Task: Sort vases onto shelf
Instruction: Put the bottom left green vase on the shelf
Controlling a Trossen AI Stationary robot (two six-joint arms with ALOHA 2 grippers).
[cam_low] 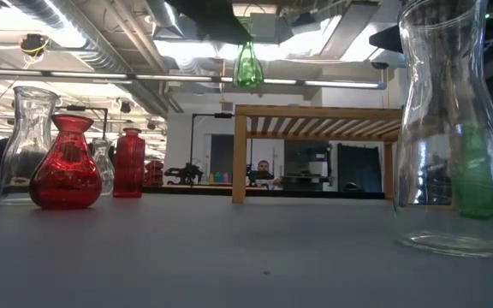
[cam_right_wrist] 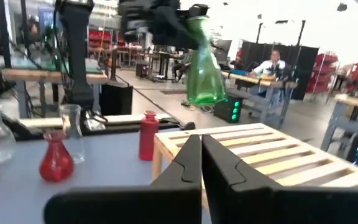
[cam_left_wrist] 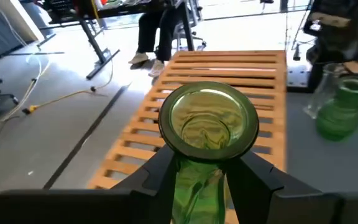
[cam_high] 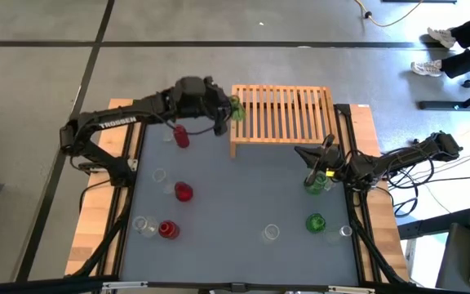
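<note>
Green translucent glass, flared at the mouth and widening toward the base: the green vase (cam_left_wrist: 207, 121) hangs in the left gripper (cam_high: 228, 110), whose fingers (cam_left_wrist: 157, 171) clamp its neck, held in the air above the near left corner of the shelf (cam_high: 284, 114), a light-wood slatted rack. The low and right wrist views show the vase (cam_low: 247, 65) clear of the slats, high over the rack (cam_low: 315, 115). The left wrist view looks straight down its open mouth. The right gripper (cam_high: 317, 167) waits beside the shelf's right end near another green vase (cam_high: 318, 181); its fingers (cam_right_wrist: 219, 165) are pressed together, holding nothing. Red vases (cam_high: 184, 192) stand on the grey tabletop (cam_high: 243, 196)
</note>
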